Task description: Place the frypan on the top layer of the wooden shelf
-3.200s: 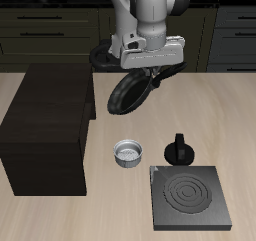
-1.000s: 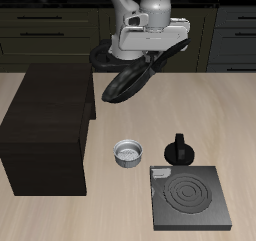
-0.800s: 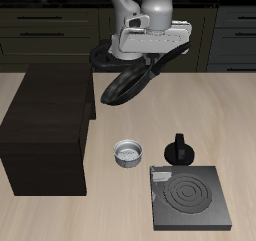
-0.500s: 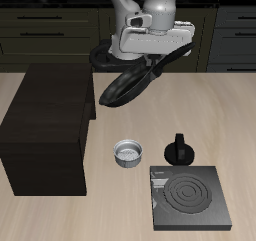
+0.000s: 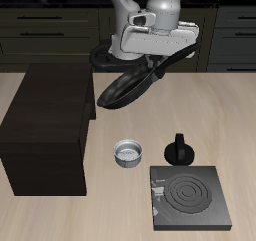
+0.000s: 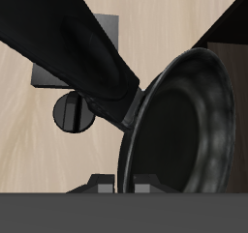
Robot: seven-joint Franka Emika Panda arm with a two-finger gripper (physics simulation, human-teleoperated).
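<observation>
Gripper (image 5: 152, 67): clamped on the rim of the frypan's bowl, near the handle, carrying it in the air; the fingertips show on either side of the rim.
Frypan (image 5: 122, 86): off the table, tilted with its bowl lower than the handle, hanging just beside the shelf's upper corner, not yet over the top. In the wrist view the pan (image 6: 189, 131) fills most of the picture, handle running up toward the camera.
Shelf (image 5: 48, 125): dark box with a flat, bare top, beside the pan.
Risk, rim strike: the low edge of the pan looks close to the level of the shelf top; a sideways move without lift could knock it against the corner.
Risk, swing: the hold is on the bowl's rim with the long handle sticking out free, so the pan may rotate in the jaws on any bump.
Risk, tilt on release: let go at this angle and it would likely land on its rim and slide or tip off.
Below: small pot (image 5: 129, 153), a black knob-like piece (image 5: 179, 148) and stove plate (image 5: 190, 197), well clear.
Writing: none readable; a small pale mark at the stove plate's corner, too small to make out.
</observation>
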